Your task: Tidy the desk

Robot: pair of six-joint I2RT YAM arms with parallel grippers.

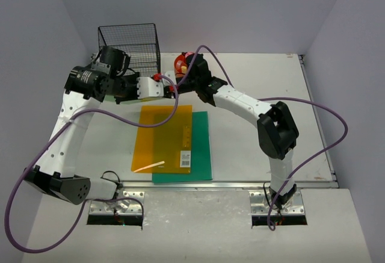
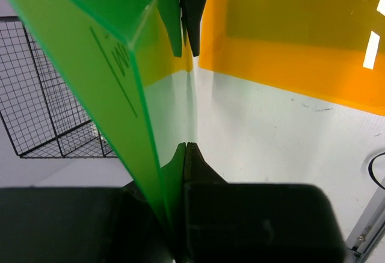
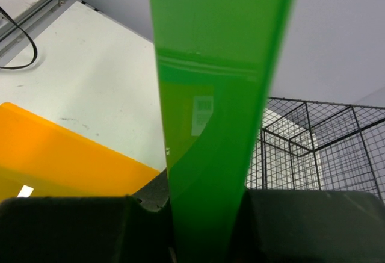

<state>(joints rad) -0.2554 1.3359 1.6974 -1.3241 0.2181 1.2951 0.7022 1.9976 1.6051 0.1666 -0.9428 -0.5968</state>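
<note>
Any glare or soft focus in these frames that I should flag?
Top view: sharp, one glare streak on the orange folder. Left wrist: light green folder looms close and soft; white glare patches on the orange. Right wrist: same green folder fills the centre.

Glossy plastic green folder [image 3: 210, 154], metal wire basket [image 1: 129, 46], matt desk [image 1: 258, 70].

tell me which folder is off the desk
The bright green folder, clamped in the air by the left gripper and right gripper. The orange folder and dark green folder lie flat on the desk.
</note>
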